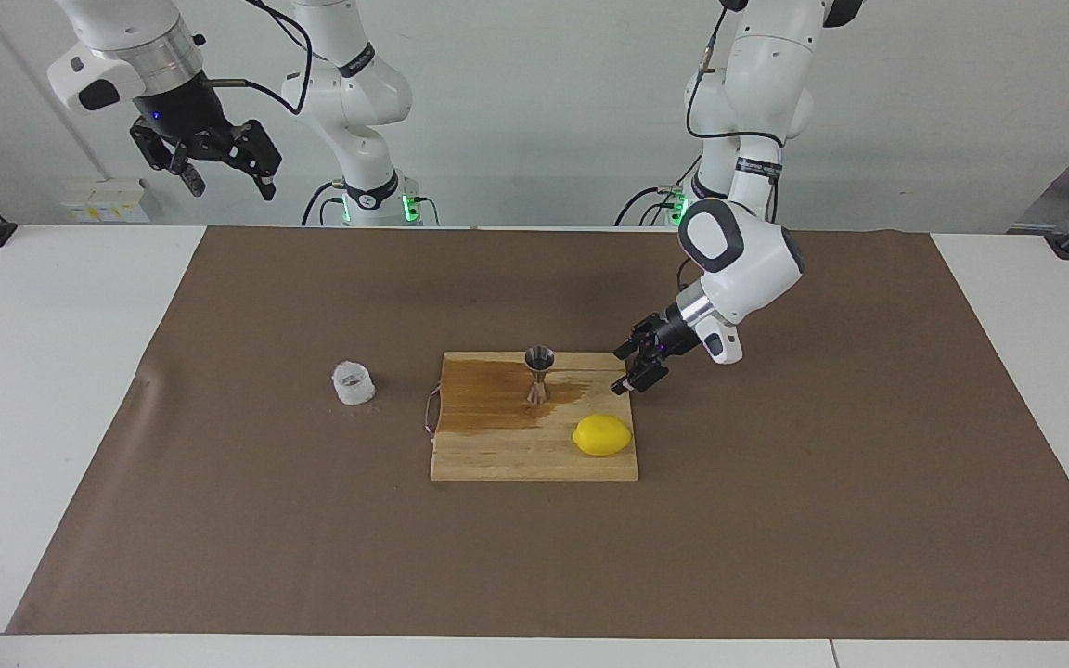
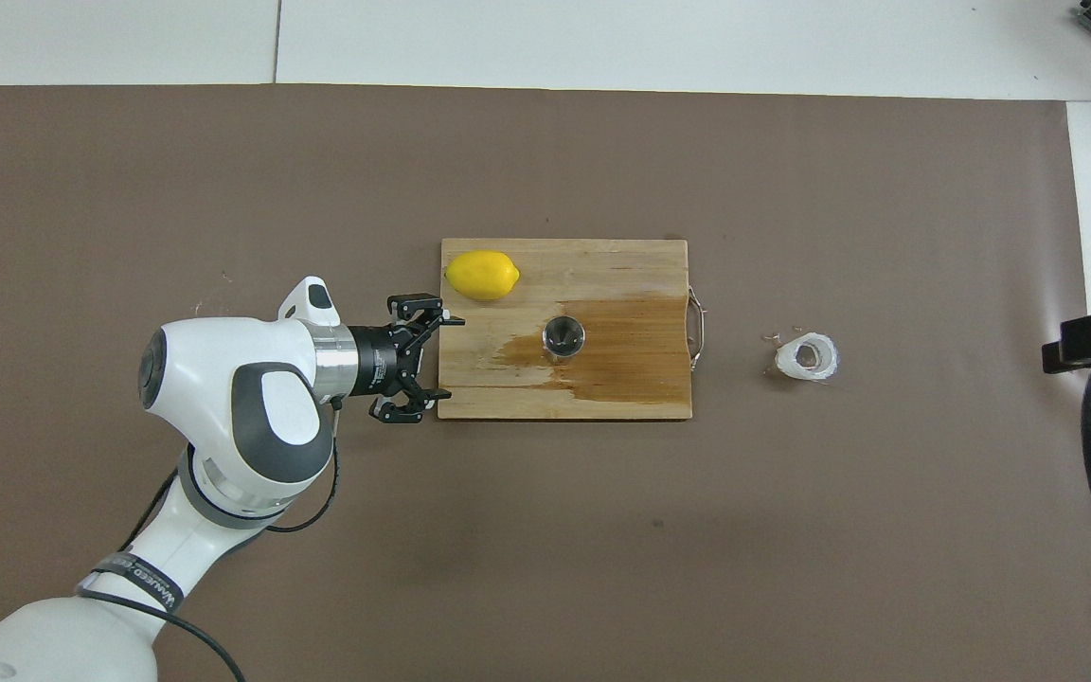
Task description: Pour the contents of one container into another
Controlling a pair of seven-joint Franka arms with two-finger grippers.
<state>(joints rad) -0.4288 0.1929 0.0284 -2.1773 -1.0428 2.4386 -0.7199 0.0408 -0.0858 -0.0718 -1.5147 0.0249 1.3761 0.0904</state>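
Note:
The white crinkled cup (image 1: 353,383) (image 2: 807,356) stands upright on the brown mat, beside the board toward the right arm's end of the table. The steel jigger (image 1: 539,372) (image 2: 564,337) stands upright on the wooden cutting board (image 1: 516,455) (image 2: 621,270), on a dark wet patch. My left gripper (image 1: 631,368) (image 2: 448,357) is open and empty, held low and sideways at the board's edge toward the left arm's end, pointing at the jigger and apart from it. My right gripper (image 1: 230,183) is open and empty, raised high, waiting.
A yellow lemon (image 1: 602,435) (image 2: 482,275) lies on the board's corner, farther from the robots than the left gripper. The board has a metal handle (image 2: 695,328) on the cup's side. The brown mat (image 1: 776,520) covers the table's middle.

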